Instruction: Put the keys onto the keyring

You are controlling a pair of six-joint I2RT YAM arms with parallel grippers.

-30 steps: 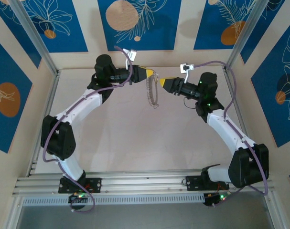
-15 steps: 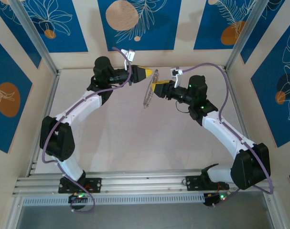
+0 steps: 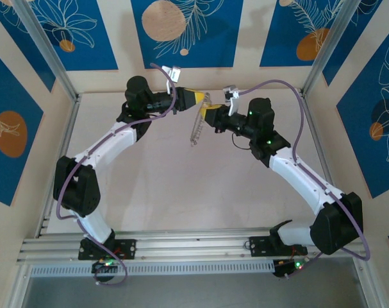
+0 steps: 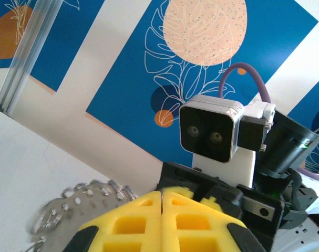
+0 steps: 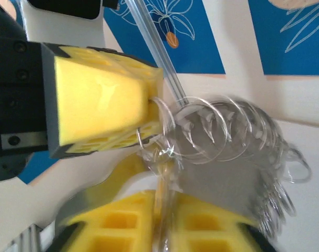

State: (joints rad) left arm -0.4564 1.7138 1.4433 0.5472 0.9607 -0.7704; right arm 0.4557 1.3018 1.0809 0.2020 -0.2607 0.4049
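Observation:
The keyring [image 3: 195, 128], a grey loop edged with small wire rings, hangs tilted between the two arms above the back of the table. My left gripper [image 3: 200, 97] is shut on its top; a thin wire shows pinched between the yellow pads [image 4: 163, 197], and the ring's bumpy edge [image 4: 80, 202] trails to the left. My right gripper [image 3: 209, 117] sits just right of the ring and is shut on its edge [image 5: 164, 205] below the left gripper's fingers [image 5: 101, 97]. The wire loops [image 5: 227, 131] fan out to the right. A blurred pale-gold streak lies between the right pads; I cannot tell whether it is one of the keys.
The right arm's wrist camera [image 4: 212, 134] faces the left gripper at close range. Metal frame posts [image 3: 50, 58] stand at the back corners, blue patterned wall panels [image 3: 181, 32] behind. The pale table [image 3: 181, 186] stretches toward the arm bases.
The right arm has moved left up to the keyring and its jaws have closed. The ring has swung from hanging straight to a tilt. The left gripper stayed shut.

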